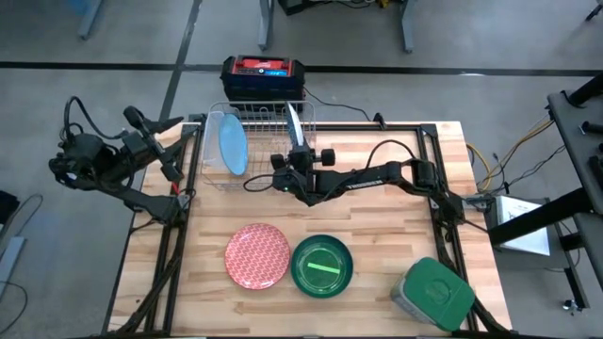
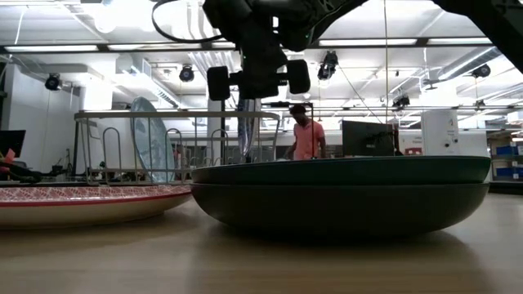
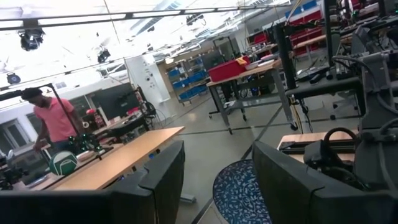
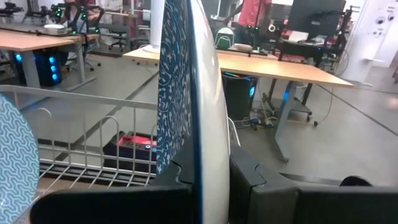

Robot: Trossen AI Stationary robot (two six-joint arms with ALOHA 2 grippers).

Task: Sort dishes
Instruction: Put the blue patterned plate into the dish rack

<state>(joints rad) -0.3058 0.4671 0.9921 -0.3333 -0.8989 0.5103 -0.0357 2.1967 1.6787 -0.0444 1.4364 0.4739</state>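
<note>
Bright, even overhead ceiling light, faint shadows on the table (image 1: 377, 217), blurred foreground bowl (image 2: 343, 196).

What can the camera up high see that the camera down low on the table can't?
Only the high view shows the green-lidded container at the table's near right corner, the left gripper waiting off the table's left edge, and the lime strip inside the dark green bowl.

Only the low view shows the room behind, with a person in a red shirt.

Both show the red patterned plate, the wire rack with a light blue plate standing in it, and the right gripper shut on a blue-patterned plate at the rack.
</note>
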